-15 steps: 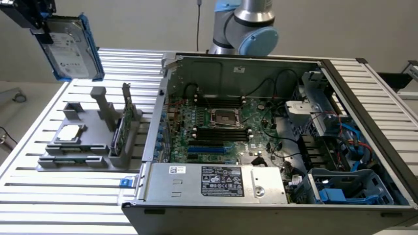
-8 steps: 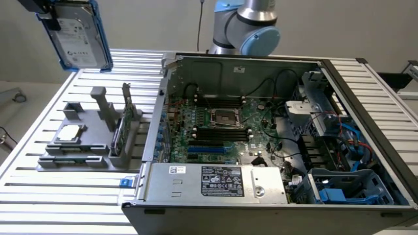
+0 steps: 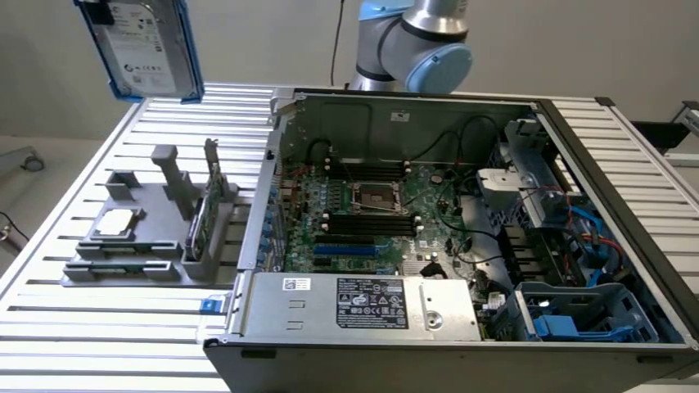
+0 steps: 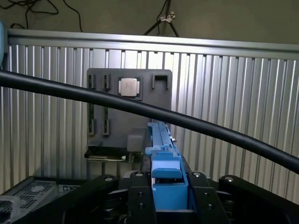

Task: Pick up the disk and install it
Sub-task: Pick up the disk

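While the exterior view has the disk (image 3: 144,47) hanging upright, label out, high over the table (image 3: 65,327) toward that view's left of the open case (image 3: 361,115), presumably to clear its wall, the wrist view shows my claw (image 4: 169,193) part-closed, clamping the disk's blue rail (image 4: 161,135) edge-on above the tray (image 4: 100,93).
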Tool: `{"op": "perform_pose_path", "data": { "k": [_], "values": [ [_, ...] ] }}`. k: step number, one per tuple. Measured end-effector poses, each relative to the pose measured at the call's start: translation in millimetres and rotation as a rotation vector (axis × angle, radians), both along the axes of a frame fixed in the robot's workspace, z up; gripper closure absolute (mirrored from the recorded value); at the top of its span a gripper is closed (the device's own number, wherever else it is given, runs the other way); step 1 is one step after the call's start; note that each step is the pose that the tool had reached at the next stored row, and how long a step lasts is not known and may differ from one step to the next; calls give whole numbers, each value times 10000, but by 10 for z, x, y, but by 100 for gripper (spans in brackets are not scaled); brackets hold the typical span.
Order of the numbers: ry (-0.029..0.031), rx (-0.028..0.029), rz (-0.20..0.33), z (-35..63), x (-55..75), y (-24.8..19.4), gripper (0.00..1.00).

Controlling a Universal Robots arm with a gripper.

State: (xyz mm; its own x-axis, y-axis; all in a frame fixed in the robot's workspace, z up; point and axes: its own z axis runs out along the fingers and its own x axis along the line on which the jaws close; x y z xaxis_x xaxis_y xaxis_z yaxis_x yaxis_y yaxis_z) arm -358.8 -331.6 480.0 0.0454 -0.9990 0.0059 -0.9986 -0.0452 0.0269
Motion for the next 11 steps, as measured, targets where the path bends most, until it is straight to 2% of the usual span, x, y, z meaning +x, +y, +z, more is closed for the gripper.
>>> {"op": "perform_pose_path", "data": {
  "k": [5, 11],
  "values": [
    [49, 8, 0, 12, 91, -114, 67],
    [49, 92, 1, 12, 356, -173, 67]
  ]
}}
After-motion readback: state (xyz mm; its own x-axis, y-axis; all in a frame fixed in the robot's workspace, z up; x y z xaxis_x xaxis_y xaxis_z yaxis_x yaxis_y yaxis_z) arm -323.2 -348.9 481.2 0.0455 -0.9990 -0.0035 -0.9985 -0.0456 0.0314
